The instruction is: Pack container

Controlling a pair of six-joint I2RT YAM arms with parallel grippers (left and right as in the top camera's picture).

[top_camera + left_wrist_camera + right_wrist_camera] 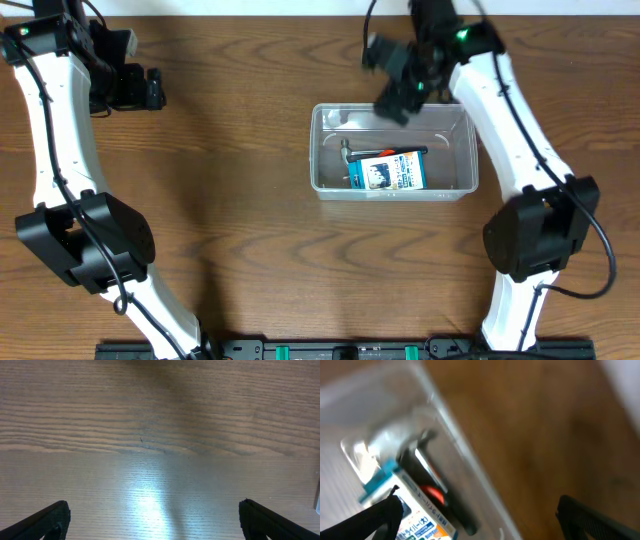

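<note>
Wood-grain tabletop (240, 200) is carrying the container (395, 196) right of centre and nearer the far edge, open side up, with its long axis running left to right. Inside it, a blue-and-white card pack (390, 174) is lying flat beside a black item with an orange part (405, 153) and a bent metal tool (347, 150). The right gripper (395, 95) is hovering over the container's far rim, spread wide and empty. The left gripper (155, 88) is hanging near the far-left corner, likewise wide apart.

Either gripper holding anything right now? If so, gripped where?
Nothing is held. The left gripper is open over the table. The right gripper is open above the container, apart from the card pack lying inside.
</note>
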